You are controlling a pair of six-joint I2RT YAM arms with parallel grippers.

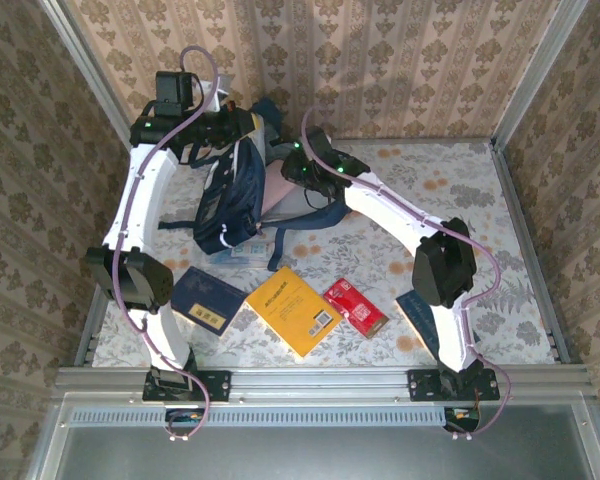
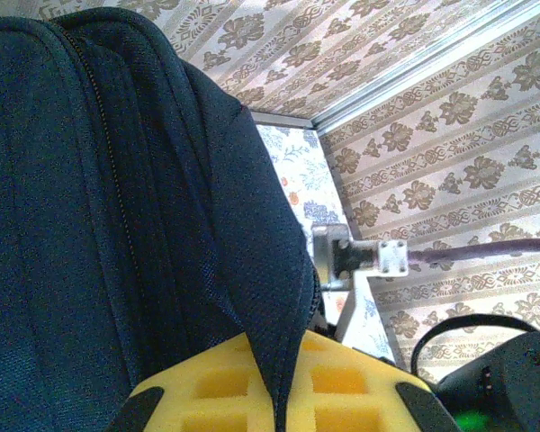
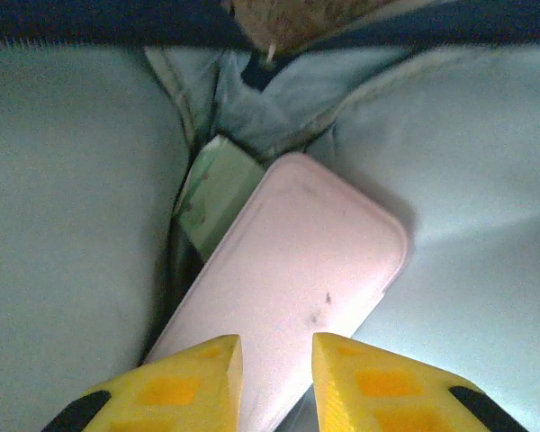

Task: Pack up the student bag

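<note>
Mid-packing: we pinch student bag [image 2: 117,225] fabric w/ left gripper [image 2: 283,382]; right gripper [image 3: 277,360] inside, pink case [image 3: 297,261] just ahead, grip unclear. Nxt: back out, fetch yellow book [image 1: 292,308].

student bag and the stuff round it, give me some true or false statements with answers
1. The left hand is clamped on the student bag's fabric. True.
2. A pink case lies inside the bag. True.
3. The yellow book is already in the bag. False: it lies on the table, nearer the arm bases than the bag.
4. The red packet lies left of the yellow book. False: it lies to its right.
</note>
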